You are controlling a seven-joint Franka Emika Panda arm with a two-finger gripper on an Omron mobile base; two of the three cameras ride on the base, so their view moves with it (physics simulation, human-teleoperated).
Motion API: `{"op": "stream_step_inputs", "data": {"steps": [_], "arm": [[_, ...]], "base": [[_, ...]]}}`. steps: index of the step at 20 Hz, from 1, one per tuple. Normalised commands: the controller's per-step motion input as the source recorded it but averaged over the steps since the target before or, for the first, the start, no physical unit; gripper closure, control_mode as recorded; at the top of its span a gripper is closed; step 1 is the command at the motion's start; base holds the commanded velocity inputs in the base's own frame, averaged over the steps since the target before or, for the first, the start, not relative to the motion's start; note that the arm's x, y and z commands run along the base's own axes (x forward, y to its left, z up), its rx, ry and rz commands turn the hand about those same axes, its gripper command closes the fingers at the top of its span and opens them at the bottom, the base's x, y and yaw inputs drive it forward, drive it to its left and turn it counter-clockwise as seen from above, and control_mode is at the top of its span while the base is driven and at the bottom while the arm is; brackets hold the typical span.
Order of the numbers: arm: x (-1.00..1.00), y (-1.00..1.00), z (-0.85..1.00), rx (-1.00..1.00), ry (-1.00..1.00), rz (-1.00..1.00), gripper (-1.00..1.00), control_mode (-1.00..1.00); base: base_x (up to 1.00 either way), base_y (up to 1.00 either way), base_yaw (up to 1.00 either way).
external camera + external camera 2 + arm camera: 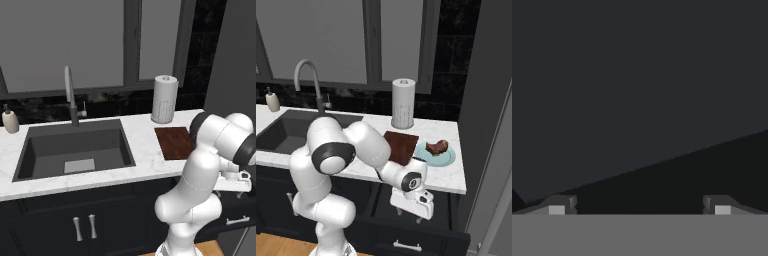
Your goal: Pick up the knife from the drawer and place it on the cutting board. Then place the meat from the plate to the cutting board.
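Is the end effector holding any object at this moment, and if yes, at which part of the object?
Nothing is held. The end effector is open, its fingertips wide apart with only dark cabinet surface between them.

Arm (331,165) is glossy white, built from fat rounded segments with dark grey bands at the joints. Wrist ends in a dark round cap and a boxy white pincer (408,212) body. Fingertips (559,204) small, dark grey, pale square pads.
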Motion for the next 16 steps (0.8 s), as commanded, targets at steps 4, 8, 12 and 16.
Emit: {"op": "stream_step_inputs", "data": {"steps": [4, 8, 12, 16], "arm": [[-0.10, -0.17, -0.14, 0.06, 0.00, 0.14, -1.00, -1.00], [-0.18, -0.17, -0.04, 0.07, -0.02, 0.14, -1.00, -1.00], [-0.26, -0.09, 0.00, 0.11, -0.02, 0.14, -1.00, -1.00], [-0.31, -0.05, -0.01, 0.11, -0.03, 0.15, -1.00, -1.00]], "base": [[0.00, 0.00, 0.00], [0.00, 0.00, 0.00], [0.00, 0.00, 0.00], [0.00, 0.00, 0.00]]}}
